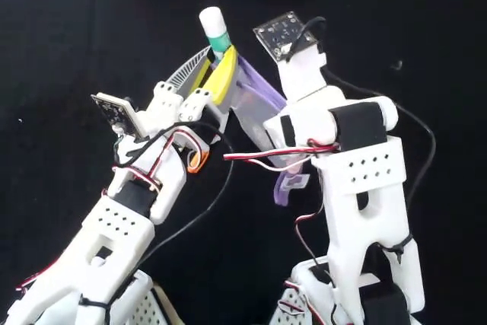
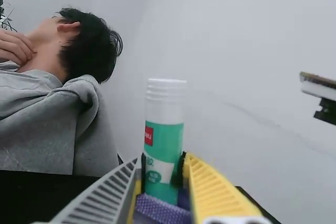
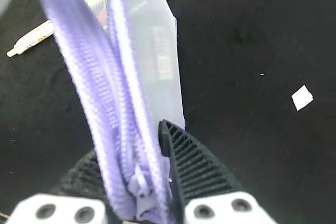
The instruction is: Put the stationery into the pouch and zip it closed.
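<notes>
While left gripper [image 2: 160, 167] opens around glue stick [image 2: 164, 129] | pouch [image 1: 257, 95] partly behind arm

Runs black across the worktop [image 1: 61, 51], broken by one white scrap [image 3: 302, 98]. Pairs a clear, frosted pouch [image 3: 157, 51] with a lilac ribbed zipper [image 3: 100, 103]. Shows the glue stick [image 2: 164, 145] white-capped and green-labelled, with a small red patch. Left claw [image 2: 160, 161] ribbed, yellow one side, grey the other; right claw [image 3: 131, 145] ribbed black. Pen [image 3: 31, 40] cream, marker orange-ended.
</notes>
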You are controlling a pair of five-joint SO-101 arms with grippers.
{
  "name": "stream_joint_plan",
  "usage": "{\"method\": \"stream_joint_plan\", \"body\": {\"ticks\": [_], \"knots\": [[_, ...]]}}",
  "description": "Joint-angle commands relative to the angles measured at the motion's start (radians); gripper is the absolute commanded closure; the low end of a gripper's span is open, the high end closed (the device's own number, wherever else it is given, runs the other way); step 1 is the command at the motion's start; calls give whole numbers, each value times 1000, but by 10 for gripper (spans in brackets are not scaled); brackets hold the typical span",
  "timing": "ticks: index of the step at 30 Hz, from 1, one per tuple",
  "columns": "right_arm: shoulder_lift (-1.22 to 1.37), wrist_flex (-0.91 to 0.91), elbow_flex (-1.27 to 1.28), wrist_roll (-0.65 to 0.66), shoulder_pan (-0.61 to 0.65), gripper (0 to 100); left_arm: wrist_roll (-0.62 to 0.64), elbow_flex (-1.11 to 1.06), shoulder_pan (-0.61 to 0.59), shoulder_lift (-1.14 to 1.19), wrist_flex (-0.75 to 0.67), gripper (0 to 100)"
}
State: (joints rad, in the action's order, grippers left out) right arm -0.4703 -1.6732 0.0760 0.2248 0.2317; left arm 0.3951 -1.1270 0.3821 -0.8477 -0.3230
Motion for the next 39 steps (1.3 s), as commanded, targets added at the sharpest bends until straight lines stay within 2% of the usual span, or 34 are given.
{"method": "stream_joint_plan", "body": {"ticks": [1,3,5,13,18,23,29,32,39], "knots": [[-8,32,-19,-11,-14,988,-169,74,56,-80,216,836],[-8,44,-15,-11,-14,988,-258,111,102,-127,367,830],[-7,46,-16,-11,-14,988,-272,136,120,-172,446,829],[-5,48,-15,-11,23,988,-255,99,110,-233,462,829],[-5,48,-18,-11,23,988,-241,148,18,-233,468,829],[-5,49,-12,-11,23,988,-120,186,-93,-233,470,829],[-5,49,-12,-11,20,988,-112,188,-125,-249,470,829],[-5,49,-10,-11,18,988,-112,197,-205,-284,479,833],[-5,49,-10,-11,17,988,34,369,-458,-270,712,834]]}}
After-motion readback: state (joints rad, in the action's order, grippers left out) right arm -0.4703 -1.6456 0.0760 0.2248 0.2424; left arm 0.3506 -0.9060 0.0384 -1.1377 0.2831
